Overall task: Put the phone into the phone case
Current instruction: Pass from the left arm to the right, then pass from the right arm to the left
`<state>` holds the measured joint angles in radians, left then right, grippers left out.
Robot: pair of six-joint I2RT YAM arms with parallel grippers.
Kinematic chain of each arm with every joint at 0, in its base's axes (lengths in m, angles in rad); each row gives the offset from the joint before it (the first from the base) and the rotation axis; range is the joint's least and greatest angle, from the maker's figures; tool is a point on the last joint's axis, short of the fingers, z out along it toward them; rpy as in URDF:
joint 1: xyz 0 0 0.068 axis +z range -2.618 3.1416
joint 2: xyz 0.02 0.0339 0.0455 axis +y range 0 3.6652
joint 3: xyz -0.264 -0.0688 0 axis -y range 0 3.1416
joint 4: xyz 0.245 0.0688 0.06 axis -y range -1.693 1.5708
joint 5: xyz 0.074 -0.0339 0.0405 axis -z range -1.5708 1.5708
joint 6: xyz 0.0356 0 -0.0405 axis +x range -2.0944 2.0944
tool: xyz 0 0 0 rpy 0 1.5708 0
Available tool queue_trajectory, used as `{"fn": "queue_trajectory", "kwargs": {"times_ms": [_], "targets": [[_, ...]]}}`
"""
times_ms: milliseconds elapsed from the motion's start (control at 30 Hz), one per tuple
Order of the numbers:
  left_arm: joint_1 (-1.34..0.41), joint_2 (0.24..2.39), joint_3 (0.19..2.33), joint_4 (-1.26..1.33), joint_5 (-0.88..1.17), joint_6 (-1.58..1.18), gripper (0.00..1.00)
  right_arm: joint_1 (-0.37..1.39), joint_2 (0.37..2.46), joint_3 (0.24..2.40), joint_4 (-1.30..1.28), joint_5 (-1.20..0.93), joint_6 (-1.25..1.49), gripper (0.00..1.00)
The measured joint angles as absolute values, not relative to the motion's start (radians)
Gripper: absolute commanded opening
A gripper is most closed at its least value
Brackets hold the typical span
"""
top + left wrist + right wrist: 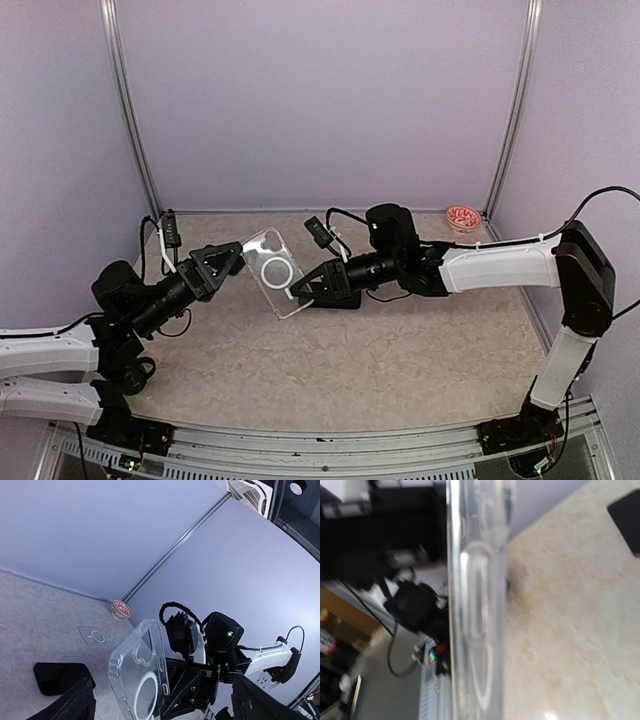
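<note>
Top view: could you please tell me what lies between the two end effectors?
The clear case, in the top view: the right end effector grips one edge, the left end effector stands open at the other.

One phone (57,677), one dish (121,609), one raised case (137,677), one flat case (95,636).

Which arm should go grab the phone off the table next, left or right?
Left, probably. The left gripper is open and holds nothing; the right gripper is shut on the clear case, held above the table where the black phone lies.
</note>
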<state>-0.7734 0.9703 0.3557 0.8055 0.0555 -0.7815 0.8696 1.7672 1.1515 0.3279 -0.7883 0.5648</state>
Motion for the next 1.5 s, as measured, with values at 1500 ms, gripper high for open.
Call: {"fn": "queue_trajectory", "kwargs": {"times_ms": [1500], "targets": [[-0.71, 1.22, 0.535, 0.447, 0.685, -0.626, 0.92, 0.839, 1.681, 1.132, -0.409, -0.9, -0.143, 0.04]]}}
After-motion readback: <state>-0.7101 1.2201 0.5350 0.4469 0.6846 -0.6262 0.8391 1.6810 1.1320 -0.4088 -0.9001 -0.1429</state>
